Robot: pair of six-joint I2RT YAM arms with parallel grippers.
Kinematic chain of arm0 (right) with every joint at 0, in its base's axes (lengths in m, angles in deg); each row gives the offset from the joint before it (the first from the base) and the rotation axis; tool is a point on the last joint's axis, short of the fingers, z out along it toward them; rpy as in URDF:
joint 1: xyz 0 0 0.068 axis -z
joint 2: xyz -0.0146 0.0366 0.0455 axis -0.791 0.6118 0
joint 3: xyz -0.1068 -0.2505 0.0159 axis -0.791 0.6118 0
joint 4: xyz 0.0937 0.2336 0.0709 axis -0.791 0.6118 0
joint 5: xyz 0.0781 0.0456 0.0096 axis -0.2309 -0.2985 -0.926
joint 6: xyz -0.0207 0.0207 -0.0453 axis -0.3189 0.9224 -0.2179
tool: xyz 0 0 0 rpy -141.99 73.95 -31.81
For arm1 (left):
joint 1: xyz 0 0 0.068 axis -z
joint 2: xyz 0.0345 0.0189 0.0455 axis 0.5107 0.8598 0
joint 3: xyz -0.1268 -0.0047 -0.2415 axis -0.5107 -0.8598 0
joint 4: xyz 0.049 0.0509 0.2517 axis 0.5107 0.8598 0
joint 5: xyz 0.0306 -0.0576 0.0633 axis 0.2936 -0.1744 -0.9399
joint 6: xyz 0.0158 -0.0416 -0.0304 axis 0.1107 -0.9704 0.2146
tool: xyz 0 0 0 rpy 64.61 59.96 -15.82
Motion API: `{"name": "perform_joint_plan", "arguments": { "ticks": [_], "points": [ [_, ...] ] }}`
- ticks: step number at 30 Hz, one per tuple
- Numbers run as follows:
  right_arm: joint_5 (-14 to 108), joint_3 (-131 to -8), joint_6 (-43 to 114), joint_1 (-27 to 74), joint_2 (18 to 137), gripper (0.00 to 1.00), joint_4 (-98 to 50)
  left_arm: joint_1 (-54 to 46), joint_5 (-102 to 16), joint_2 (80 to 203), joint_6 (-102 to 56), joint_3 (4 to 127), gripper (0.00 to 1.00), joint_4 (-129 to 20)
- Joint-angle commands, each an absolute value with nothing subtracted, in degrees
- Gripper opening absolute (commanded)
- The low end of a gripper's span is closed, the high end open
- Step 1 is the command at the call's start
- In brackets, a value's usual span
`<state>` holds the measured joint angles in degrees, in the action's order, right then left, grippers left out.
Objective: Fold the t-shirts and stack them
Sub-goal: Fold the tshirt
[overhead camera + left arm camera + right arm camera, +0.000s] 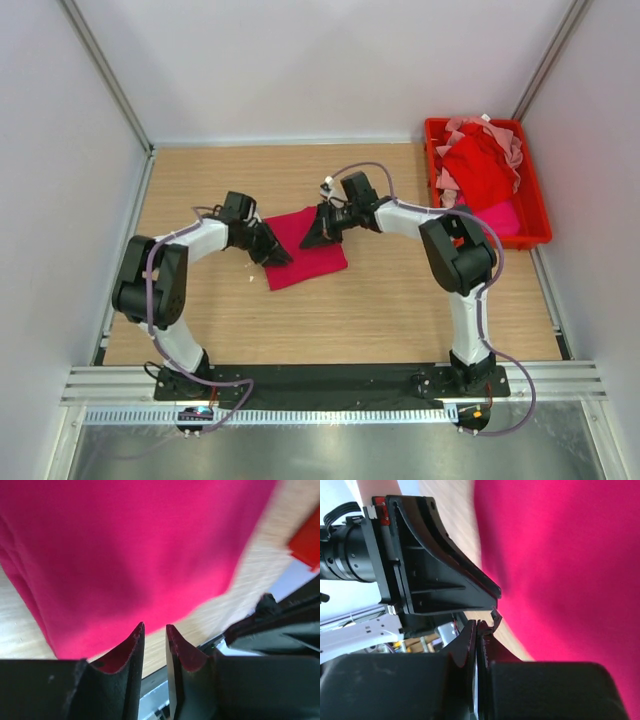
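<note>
Looking from above, finds one folded t-shirt (pixel 305 250), a smooth crimson-magenta rectangle, at table centre. Counts two claws: left gripper (pixel 279 255) at its 9 o'clock edge, right gripper (pixel 312 237) at 2. Spots a heap of shirts (pixel 480 170), number unclear, in one red bin (pixel 430 150) at 2 o'clock.

From the left wrist, shows fingers (pixel 131 650) slightly parted, gripping nothing.

From the right wrist, shows fingers (pixel 465 645) pressed together, nothing visibly pinched.
</note>
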<state>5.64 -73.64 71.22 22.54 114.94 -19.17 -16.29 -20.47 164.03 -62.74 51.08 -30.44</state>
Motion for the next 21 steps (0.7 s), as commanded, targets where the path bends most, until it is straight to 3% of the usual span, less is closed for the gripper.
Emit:
{"name": "perform_joint_plan", "arguments": {
  "ticks": [1, 10, 15, 21],
  "points": [
    [0.26, -69.77, 72.33, 24.33, 119.5, 0.03, -24.38, -15.77, -20.9, 167.96, -65.51, 48.81, 0.24, -35.39],
    [2.53, -62.38, 66.35, 30.13, 118.38, 0.01, -22.19, -15.77, -27.85, 170.7, -59.89, 48.27, 0.19, -28.47],
    [2.71, -63.52, 67.3, 29.08, 110.66, 0.01, -18.75, -15.77, -26.9, 167.53, -58.21, 51.43, 0.2, -25.37],
    [2.71, -63.44, 67.3, 24.25, 110.98, 0.01, -18.22, -15.07, -24.26, 164.1, -60.75, 52.4, 0.22, -25.89]
  ]
}}
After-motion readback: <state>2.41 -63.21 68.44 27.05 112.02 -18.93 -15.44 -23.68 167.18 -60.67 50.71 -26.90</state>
